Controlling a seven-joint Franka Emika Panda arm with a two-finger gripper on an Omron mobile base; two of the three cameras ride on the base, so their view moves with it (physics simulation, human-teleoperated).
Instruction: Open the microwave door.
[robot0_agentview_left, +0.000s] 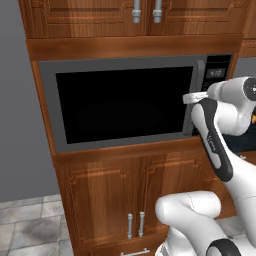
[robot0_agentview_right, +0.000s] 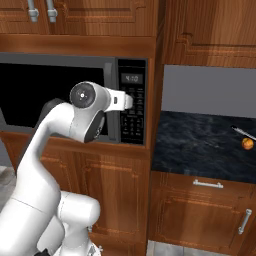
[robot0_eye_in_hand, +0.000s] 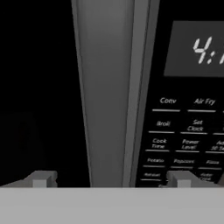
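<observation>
the microwave (robot0_agentview_left: 135, 102) sits built into the brown wooden cabinets, with a pair of cabinet doors (robot0_agentview_left: 112, 205) under it and another pair above. the microwave door (robot0_agentview_left: 125, 104) is shut flat against the front, its big black glass window taking up most of the panel. the vertical grey bar handle (robot0_agentview_left: 200, 85) runs down the door's 3 o'clock edge, and just past it at 3 o'clock is the black keypad strip (robot0_agentview_right: 132, 102) with its small lit display (robot0_agentview_right: 132, 78).

the white arm reaches up from the base and bends in toward the handle. in the left base view the hand (robot0_agentview_left: 192, 98) is at the handle, about halfway down the bar, though the wrist covers the tips there. in the hand view the handle (robot0_eye_in_hand: 109, 87) rises straight up the middle, the dark glass at 9 o'clock of it and the keypad buttons (robot0_eye_in_hand: 183, 140) at 3 o'clock. the two fingertips (robot0_eye_in_hand: 41, 178) stand well apart, one on each side of the bar, so the hand is spread wide with the handle between the tips and nothing pinched; whether either tip touches the bar i cannot tell.

off at 3 o'clock in the right base view, a dark stone worktop (robot0_agentview_right: 200, 145) carries a small orange round thing (robot0_agentview_right: 247, 143) near its far edge.
</observation>
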